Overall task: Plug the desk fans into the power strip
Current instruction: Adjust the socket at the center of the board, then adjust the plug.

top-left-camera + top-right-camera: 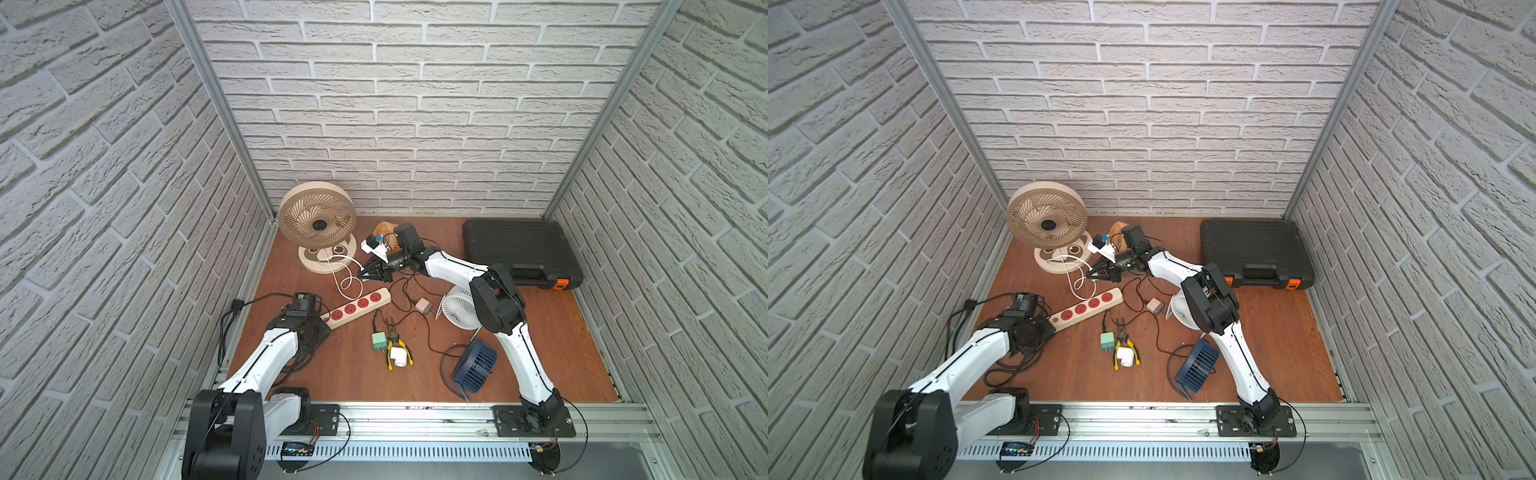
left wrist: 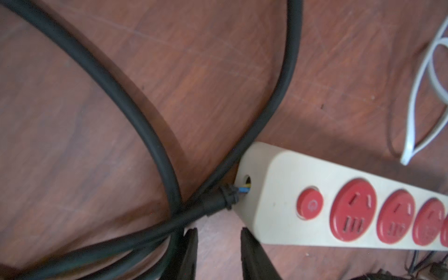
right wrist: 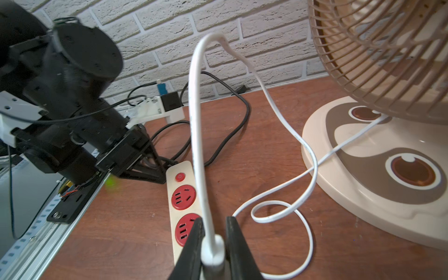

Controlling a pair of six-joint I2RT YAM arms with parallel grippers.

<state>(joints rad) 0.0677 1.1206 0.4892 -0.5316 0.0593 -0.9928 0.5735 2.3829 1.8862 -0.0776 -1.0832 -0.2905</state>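
cream plastic power strip with red sockets [image 1: 357, 309]: flat on brown wooden table [image 1: 332, 374], near round beige desk fan [image 1: 318, 224]. with right tool [image 3: 215, 219] clamped on white plug [image 3: 213, 252], square prongs over socket, press straight. brace switch end using left tool [image 2: 218, 229], part-open, empty.

Beige desk fan [image 1: 318, 222] stands upright, its white plug [image 3: 213, 252] raised near the flat cream power strip [image 1: 356, 308]

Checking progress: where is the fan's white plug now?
In the right wrist view, the white plug sits clamped in the right gripper, between the power strip and the desk fan's base.
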